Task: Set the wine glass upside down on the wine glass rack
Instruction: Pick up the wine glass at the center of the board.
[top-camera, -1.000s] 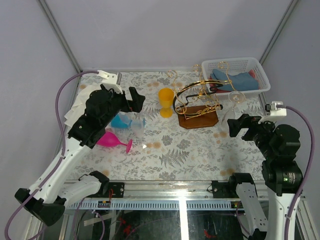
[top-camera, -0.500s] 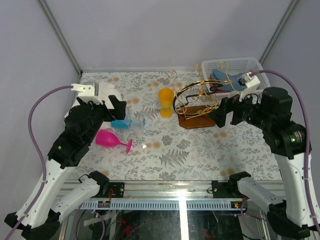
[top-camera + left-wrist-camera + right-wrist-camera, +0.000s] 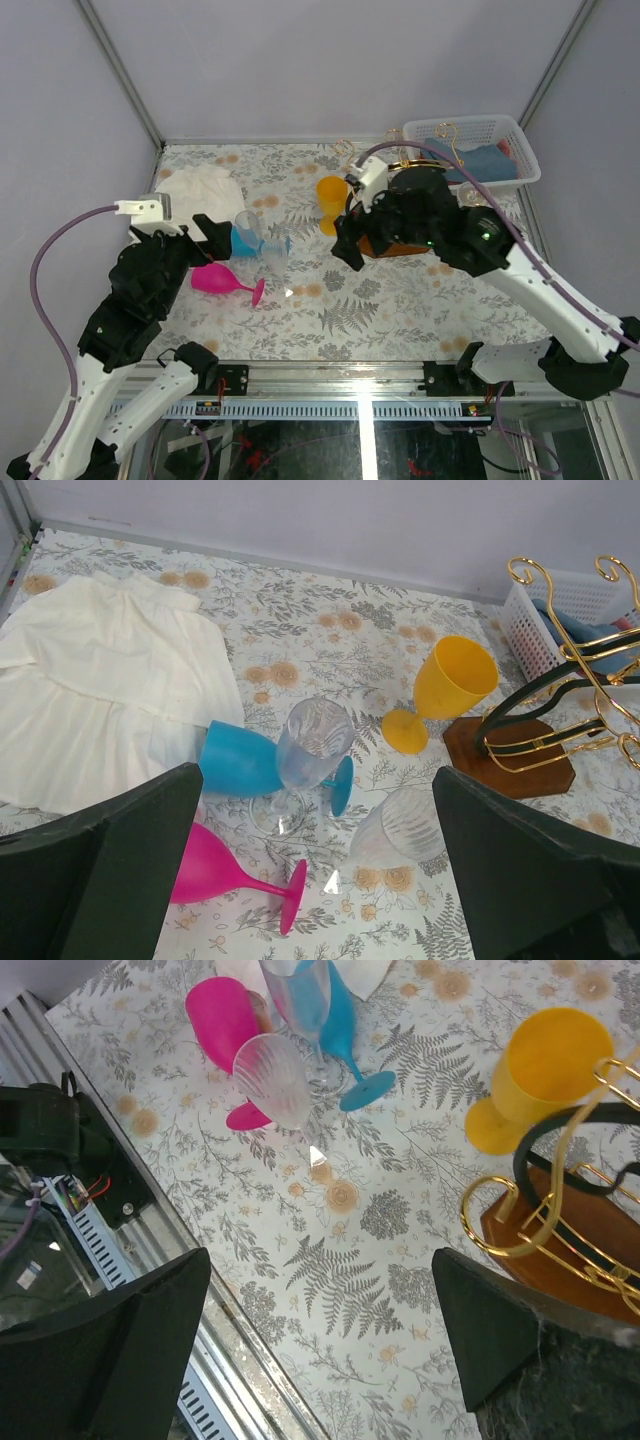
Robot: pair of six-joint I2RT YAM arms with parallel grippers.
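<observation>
While left hand (image 3: 315,830) and right hand (image 3: 320,1320) gape, coloured goblets (image 3: 240,762) crowd two wine glasses (image 3: 400,825).

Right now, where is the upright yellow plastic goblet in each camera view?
Top external: the yellow plastic goblet stands just above centre.
Left wrist: right of centre.
Right wrist: upper right.
Shared landmark: the pink plastic goblet lying on its side.
</observation>
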